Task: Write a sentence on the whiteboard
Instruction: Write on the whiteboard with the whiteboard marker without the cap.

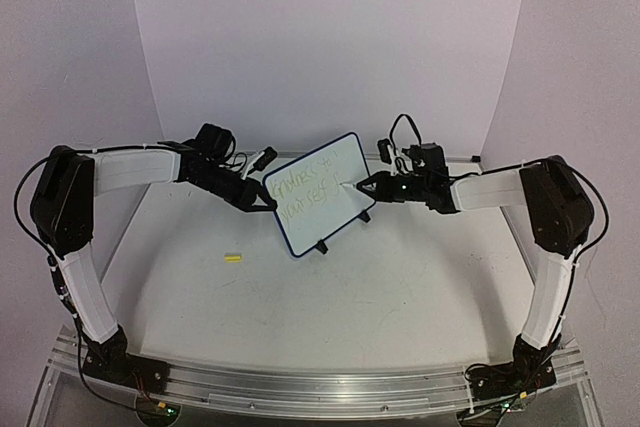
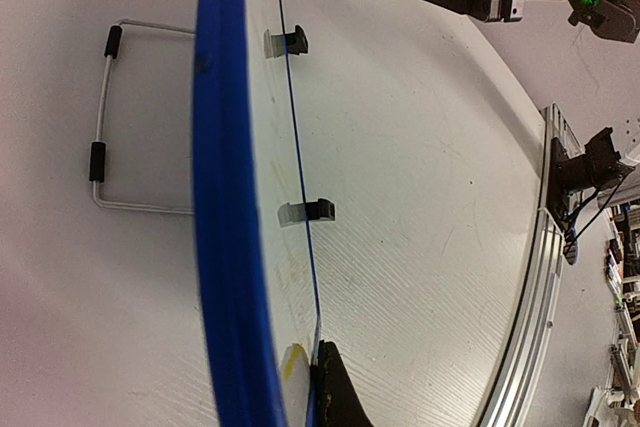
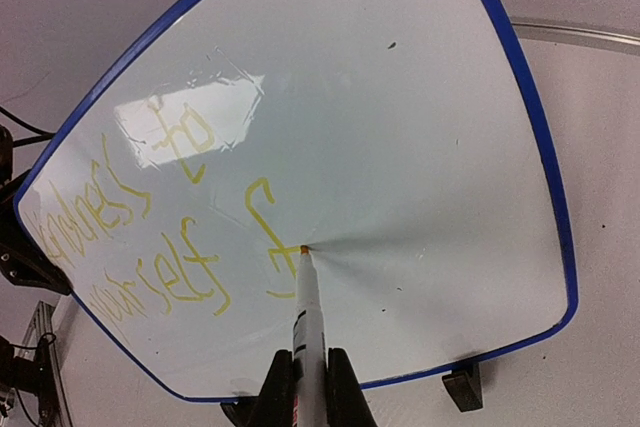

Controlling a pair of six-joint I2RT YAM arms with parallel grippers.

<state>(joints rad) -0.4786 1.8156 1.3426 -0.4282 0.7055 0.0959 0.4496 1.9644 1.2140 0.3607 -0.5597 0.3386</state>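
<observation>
Pinching a marker (image 3: 306,297), right fingers (image 3: 275,392) hold its tip on the whiteboard (image 3: 400,97), mid-letter in the sentence (image 3: 160,277); left fingers (image 2: 335,397) clamp the board's edge. Next, probably: complete that stroke with light, steady pressure.

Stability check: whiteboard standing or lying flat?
Standing: the whiteboard rests on clip feet on the table, wire stand behind, left fingers pinching its rim.

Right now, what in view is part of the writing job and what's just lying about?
In the job: whiteboard, its yellow sentence, marker, right gripper shut on it, left gripper clamping the board's edge.
Lying about: small yellow piece on the table, maybe a cap.
</observation>
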